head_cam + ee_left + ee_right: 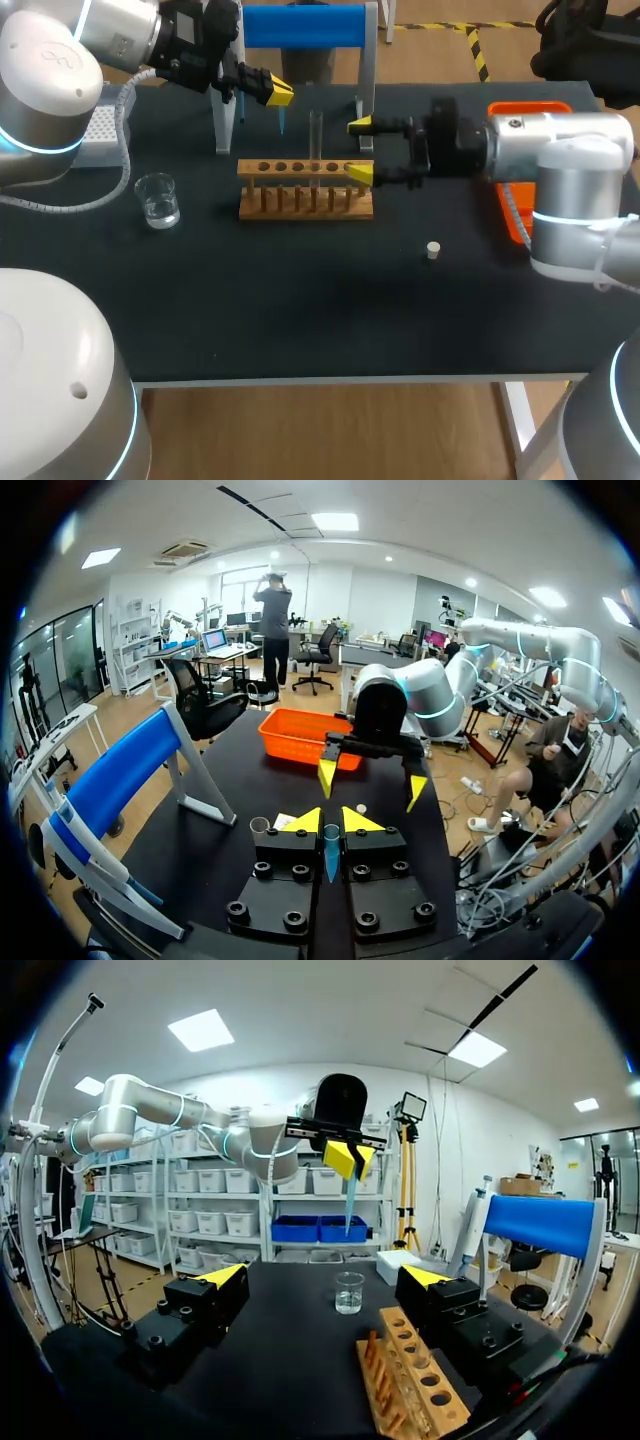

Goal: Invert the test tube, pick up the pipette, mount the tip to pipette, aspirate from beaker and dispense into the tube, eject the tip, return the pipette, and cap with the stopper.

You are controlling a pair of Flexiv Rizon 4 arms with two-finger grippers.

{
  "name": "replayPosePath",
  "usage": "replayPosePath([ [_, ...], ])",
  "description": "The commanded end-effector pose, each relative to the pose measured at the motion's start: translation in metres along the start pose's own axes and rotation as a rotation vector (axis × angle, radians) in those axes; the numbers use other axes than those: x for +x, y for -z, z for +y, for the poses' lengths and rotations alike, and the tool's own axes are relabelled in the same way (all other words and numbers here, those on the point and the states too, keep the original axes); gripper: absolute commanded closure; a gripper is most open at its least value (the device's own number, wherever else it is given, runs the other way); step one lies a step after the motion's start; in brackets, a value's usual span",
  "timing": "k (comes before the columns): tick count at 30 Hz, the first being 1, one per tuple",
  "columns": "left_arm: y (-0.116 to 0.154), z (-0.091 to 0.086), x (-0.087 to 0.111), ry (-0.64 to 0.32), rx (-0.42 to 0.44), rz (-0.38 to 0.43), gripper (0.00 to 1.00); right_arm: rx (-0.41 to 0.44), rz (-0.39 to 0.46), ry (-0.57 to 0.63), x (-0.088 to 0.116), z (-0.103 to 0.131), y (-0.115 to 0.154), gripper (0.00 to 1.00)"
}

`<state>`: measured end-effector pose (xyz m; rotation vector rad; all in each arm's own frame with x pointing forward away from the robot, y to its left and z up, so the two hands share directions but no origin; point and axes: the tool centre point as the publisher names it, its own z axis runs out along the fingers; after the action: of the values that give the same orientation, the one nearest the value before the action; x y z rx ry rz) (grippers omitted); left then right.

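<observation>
Closest to the lens, a small pale stopper (pixel 433 250) is being shown loose on the black table (pixel 300 320), well apart from the wooden rack (pixel 305 195) in which a clear test tube (pixel 316 135) is being held upright. A blue pipette tip (pixel 330 852) is being pinched between the near-closed fingers of the left gripper (pixel 278 93), which is being held above the table behind the rack's left half. The tip is pointing down, and whatever pipette body lies behind it is not being shown. The right gripper (pixel 359 150) is being held wide open with nothing in it, just beside the rack's right end. A glass beaker (pixel 157 200) with a little clear liquid is being shown to the rack's left. By the look of it, the tip is being judged light, thin plastic, likely seated by friction alone. It is therefore best carried without side knocks and dipped straight. The tube, thin-walled, smooth and breakable, is best taken gently on its bare upper length above the rack.
</observation>
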<state>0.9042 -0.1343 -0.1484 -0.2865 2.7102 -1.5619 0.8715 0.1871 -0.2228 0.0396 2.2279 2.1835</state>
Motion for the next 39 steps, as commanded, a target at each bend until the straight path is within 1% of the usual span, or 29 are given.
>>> replayPosePath([
  [1, 0.001, -0.001, 0.0, 0.0, -0.003, 0.003, 1.0, 0.003, -0.002, 0.004, -0.002, 0.004, -0.013, 0.0],
  [13, 0.001, -0.001, 0.0, 0.0, -0.003, 0.003, 1.0, 0.008, -0.01, -0.022, -0.005, 0.023, -0.047, 0.0],
  [22, 0.001, -0.001, 0.0, 0.0, -0.003, 0.003, 1.0, 0.01, 0.0, -0.018, -0.005, 0.029, -0.068, 0.0],
  [39, 0.001, -0.001, 0.0, 0.0, -0.003, 0.003, 1.0, -0.005, -0.014, -0.014, -0.023, 0.035, -0.102, 0.0],
])
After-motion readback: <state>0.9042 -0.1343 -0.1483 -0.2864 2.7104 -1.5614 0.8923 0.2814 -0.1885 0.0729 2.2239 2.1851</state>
